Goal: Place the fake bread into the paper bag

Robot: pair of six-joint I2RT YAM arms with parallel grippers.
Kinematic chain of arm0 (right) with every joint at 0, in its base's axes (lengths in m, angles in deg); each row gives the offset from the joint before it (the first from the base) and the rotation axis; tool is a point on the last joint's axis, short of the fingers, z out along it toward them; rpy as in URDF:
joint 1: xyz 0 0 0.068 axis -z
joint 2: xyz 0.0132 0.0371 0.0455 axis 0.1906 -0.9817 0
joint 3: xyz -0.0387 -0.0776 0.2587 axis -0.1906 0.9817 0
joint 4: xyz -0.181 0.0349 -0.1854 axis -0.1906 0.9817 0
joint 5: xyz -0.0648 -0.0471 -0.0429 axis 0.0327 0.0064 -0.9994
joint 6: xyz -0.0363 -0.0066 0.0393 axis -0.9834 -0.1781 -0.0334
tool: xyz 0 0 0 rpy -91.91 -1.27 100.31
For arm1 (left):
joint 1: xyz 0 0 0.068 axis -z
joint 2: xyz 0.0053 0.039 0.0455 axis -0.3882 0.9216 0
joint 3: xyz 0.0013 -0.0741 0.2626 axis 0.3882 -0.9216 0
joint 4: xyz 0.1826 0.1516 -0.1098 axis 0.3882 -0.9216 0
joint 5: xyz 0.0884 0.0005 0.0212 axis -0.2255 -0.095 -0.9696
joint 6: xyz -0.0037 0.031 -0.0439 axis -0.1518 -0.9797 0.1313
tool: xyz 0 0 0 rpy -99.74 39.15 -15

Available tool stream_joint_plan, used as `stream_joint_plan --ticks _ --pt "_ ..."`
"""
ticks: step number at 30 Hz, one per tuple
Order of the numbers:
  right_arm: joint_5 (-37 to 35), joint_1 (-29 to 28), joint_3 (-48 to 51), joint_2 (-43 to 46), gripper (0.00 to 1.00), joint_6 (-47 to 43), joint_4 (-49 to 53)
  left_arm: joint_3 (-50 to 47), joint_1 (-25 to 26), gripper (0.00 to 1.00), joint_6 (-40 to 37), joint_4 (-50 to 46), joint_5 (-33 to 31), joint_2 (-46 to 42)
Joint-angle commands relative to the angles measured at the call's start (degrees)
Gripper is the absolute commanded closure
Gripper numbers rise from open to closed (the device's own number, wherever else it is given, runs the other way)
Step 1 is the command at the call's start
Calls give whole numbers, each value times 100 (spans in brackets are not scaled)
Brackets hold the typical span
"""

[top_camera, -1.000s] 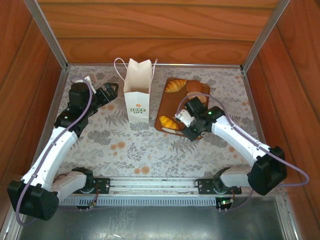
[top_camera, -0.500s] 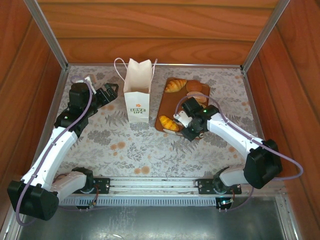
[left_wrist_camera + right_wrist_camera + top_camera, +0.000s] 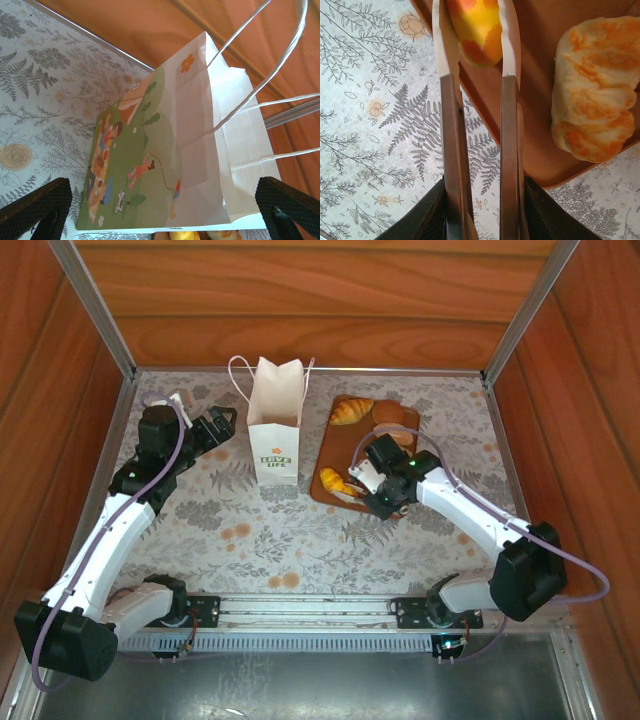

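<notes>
Right pincer [image 3: 476, 35] is clamped on a yellow striped bread [image 3: 472, 20] at the board [image 3: 545, 75] edge. Left pincer [image 3: 224, 423] is spread apart beside the paper bag [image 3: 274, 425].

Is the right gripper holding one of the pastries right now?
Yes, the right gripper has its fingers pressed against both sides of a yellow-orange pastry at the edge of the brown board.

Right end effector [image 3: 476, 22] is clamped on a yellow, orange-striped pastry [image 3: 476, 37], one pale pad [image 3: 511, 45] on each side. The pastry sits at the edge of the brown board [image 3: 535, 35]; contact with the board cannot be determined. A second, ridged golden pastry [image 3: 595, 95] lies on the board, clear of the fingers. The desk [image 3: 375, 130] has a fern-print cover.
</notes>
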Motion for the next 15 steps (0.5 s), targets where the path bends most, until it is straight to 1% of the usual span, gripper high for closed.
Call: stream_joint_plan --ticks 1,9,12,15 --pt "-64 -29 -129 335 63 -5 -80 100 -39 0 -95 -64 -49 23" --pt "-212 -35 -312 960 63 13 1 207 -40 0 -81 34 190 135" --pt "-45 -29 -655 1213 64 30 92 258 -39 0 -28 190 448 277" --pt "89 -29 -948 1519 64 34 -42 341 -39 1 59 395 774 492"
